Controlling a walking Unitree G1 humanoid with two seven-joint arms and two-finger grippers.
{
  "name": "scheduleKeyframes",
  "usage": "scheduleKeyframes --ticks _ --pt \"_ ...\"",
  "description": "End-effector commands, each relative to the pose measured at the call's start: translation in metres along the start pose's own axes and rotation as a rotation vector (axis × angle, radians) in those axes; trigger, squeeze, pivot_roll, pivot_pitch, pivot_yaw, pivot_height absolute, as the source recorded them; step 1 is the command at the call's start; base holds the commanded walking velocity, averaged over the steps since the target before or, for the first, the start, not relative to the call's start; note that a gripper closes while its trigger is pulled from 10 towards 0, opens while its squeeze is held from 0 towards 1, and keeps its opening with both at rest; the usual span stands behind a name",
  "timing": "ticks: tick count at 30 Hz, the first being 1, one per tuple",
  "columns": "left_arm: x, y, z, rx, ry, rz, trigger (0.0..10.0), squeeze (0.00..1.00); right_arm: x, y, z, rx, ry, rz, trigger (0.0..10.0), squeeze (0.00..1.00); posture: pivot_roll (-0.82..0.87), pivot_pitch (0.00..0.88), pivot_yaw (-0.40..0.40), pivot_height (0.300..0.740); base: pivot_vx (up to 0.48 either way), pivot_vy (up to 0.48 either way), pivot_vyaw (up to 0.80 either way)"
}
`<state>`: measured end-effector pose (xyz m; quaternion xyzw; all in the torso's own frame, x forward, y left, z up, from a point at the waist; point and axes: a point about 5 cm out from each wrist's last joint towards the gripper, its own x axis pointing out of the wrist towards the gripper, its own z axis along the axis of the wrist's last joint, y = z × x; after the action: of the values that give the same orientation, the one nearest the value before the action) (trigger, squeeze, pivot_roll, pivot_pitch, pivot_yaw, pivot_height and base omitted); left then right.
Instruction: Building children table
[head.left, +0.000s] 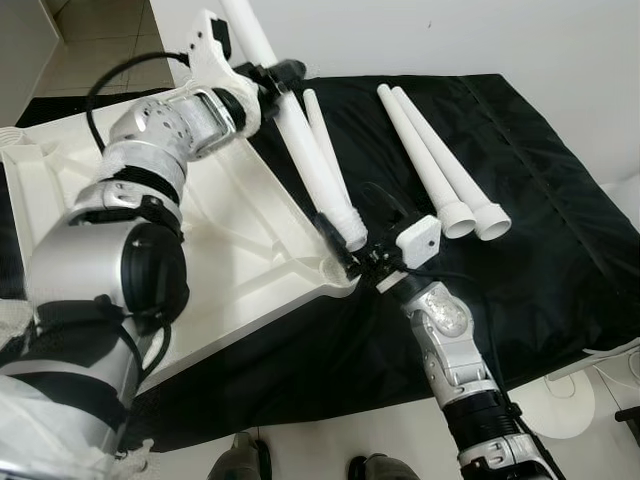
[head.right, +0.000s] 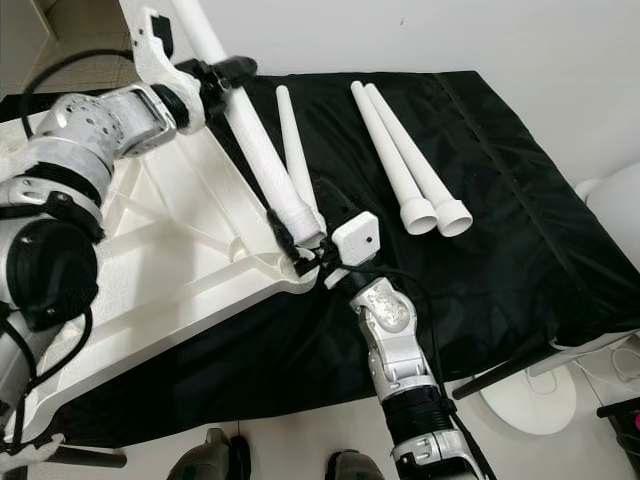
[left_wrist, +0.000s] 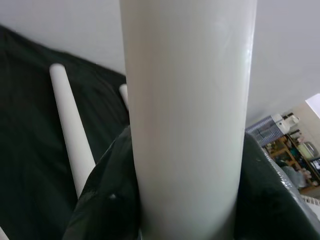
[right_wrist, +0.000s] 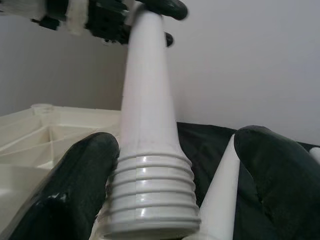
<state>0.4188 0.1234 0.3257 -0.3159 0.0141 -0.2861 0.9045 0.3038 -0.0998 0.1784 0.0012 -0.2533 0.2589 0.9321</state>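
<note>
While the white table leg (head.left: 300, 140) slants from the upper left of the frame down toward the centre, its ribbed, threaded end (right_wrist: 150, 200) sits at the corner of the upturned white tabletop (head.left: 240, 250), close to a round socket there. Partway up the leg, the left claw (head.left: 275, 80) is clamped around it; in the left wrist view the leg fills the space between the dark fingers (left_wrist: 105, 210). At the centre of the frame, the right claw (head.left: 345, 255) stands spread, one black finger (right_wrist: 75, 185) touching the threaded end and the other off to the far side, with a gap. A second leg (head.left: 325, 150) lies just beside the held one on the black cloth (head.left: 520, 230) that covers the desk. Two more legs (head.left: 440, 160) lie side by side at the upper centre right, flared ends toward the near edge. At the bottom edge of the frame, the tips of the robot's feet (head.left: 300, 465) stand on pale floor (head.left: 400, 440).
</note>
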Motion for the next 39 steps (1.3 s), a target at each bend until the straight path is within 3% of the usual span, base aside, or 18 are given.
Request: scheduleKeyframes --ticks 1,6,7,10,11,13,15,16,17,21,26,32,39 --pt "0.0 -0.01 0.013 0.078 -0.031 -0.063 10.0 0.0 -0.001 -0.007 0.0 0.043 0.011 -0.06 10.0 0.0 -0.1 0.067 0.038 0.74 0.0 0.0 0.0" --pt "0.0 -0.012 0.017 0.115 -0.049 -0.064 10.0 0.0 0.001 -0.01 0.0 0.066 0.017 -0.081 10.0 0.0 -0.1 0.066 0.038 0.74 0.0 0.0 0.0" --pt "0.0 -0.015 0.02 0.168 -0.079 -0.068 10.0 0.0 0.003 -0.011 0.0 0.066 0.033 -0.088 10.0 0.0 -0.1 0.065 0.038 0.74 0.0 0.0 0.0" --pt "0.001 -0.019 0.023 0.217 -0.107 -0.071 10.0 0.0 0.006 -0.011 -0.001 0.07 0.057 -0.086 10.0 0.0 -0.1 0.063 0.037 0.74 0.0 0.0 0.0" --pt "0.001 -0.024 0.027 0.275 -0.147 -0.077 10.0 0.0 0.009 -0.011 -0.002 0.071 0.088 -0.078 10.0 0.0 -0.1 0.063 0.036 0.74 0.0 0.0 0.0" --pt "0.001 -0.024 0.027 0.275 -0.147 -0.077 10.0 0.0 0.009 -0.011 -0.002 0.071 0.088 -0.078 10.0 0.0 -0.1 0.063 0.036 0.74 0.0 0.0 0.0" --pt "0.001 -0.032 0.031 0.369 -0.216 -0.082 10.0 0.0 0.012 -0.011 -0.004 0.067 0.135 -0.066 10.0 0.0 -0.1 0.06 0.034 0.74 0.0 0.0 0.0" --pt "0.001 -0.032 0.031 0.369 -0.216 -0.082 10.0 0.0 0.012 -0.011 -0.004 0.067 0.135 -0.066 10.0 0.0 -0.1 0.06 0.034 0.74 0.0 0.0 0.0" --pt "0.0 -0.04 0.033 0.444 -0.275 -0.086 10.0 0.0 0.015 -0.011 -0.004 0.054 0.163 -0.053 10.0 0.0 -0.1 0.06 0.034 0.74 0.0 0.0 0.0" --pt "0.001 -0.05 0.028 0.53 -0.324 -0.094 10.0 0.0 0.019 -0.008 0.002 0.046 0.183 0.013 10.0 0.0 -0.09 0.059 0.028 0.74 0.0 0.0 0.0" --pt "0.001 -0.053 0.023 0.562 -0.331 -0.1 10.0 0.0 0.021 -0.007 0.004 0.043 0.189 0.029 10.0 0.0 -0.09 0.058 0.026 0.74 0.0 0.0 0.0" --pt "-0.001 -0.076 -0.015 0.591 -0.342 -0.17 10.0 0.0 0.04 -0.015 0.021 -0.073 0.155 -0.04 10.0 0.0 -0.08 0.042 0.021 0.74 0.0 0.0 0.0" --pt "-0.005 -0.091 -0.034 0.597 -0.354 -0.217 10.0 0.0 0.046 -0.018 0.02 -0.103 0.187 -0.071 10.0 0.0 -0.08 0.035 0.015 0.74 0.0 0.0 0.0"
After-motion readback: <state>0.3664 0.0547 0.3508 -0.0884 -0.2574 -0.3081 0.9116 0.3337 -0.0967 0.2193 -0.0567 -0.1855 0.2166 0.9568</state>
